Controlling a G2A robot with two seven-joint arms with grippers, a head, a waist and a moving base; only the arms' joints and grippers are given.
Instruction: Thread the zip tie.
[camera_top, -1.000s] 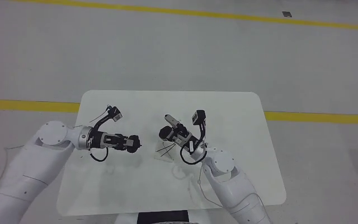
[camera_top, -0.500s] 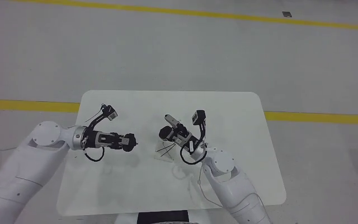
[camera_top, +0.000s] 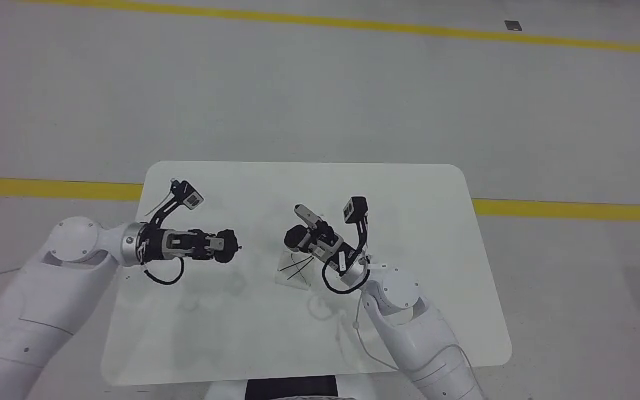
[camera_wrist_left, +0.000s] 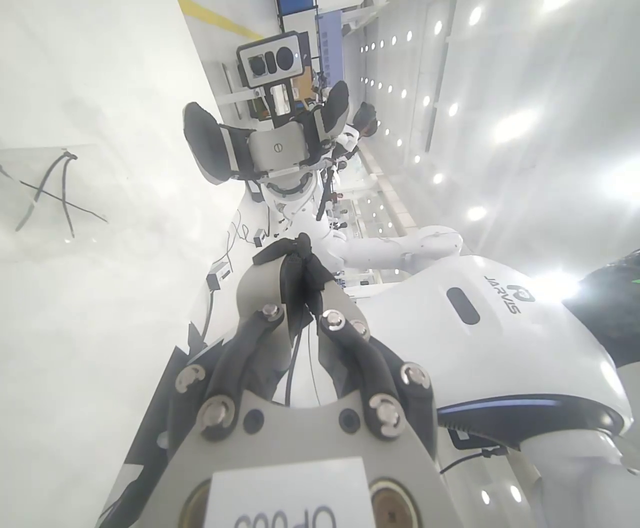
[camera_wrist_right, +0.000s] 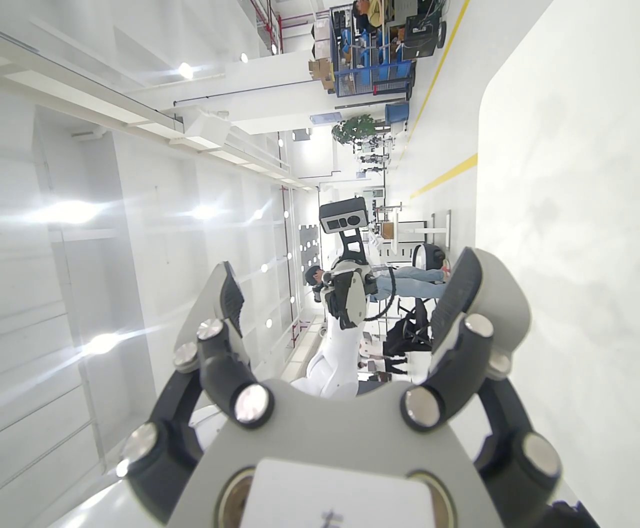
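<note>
Counter (camera_top: 420, 200), white, rounded corners. Both arms low over its middle, grippers facing one another and well apart.

Left gripper (camera_wrist_left: 299, 255): jaws closed, black pads pressed tight together at the tip. Could not tell whether anything thin was pinched between them. It hung above the bare counter, on the left side of the zip ties.

Zip ties (camera_wrist_left: 64, 202): a few thin black strips, crossed over each other in a loose heap, lying flat on a clear plastic sheet (camera_wrist_left: 30, 240) on the counter. Neither gripper touched them. From the top view the heap sat between the two grippers, nearer the right one, just beside and toward the robot from it.

Right gripper (camera_wrist_right: 347, 267): jaws spread wide open, with only open air between the dark ribbed pads. It was held above the counter surface, tilted, with the left gripper in line through the gap.

Yellow floor lines ran beyond the counter's far edge.
</note>
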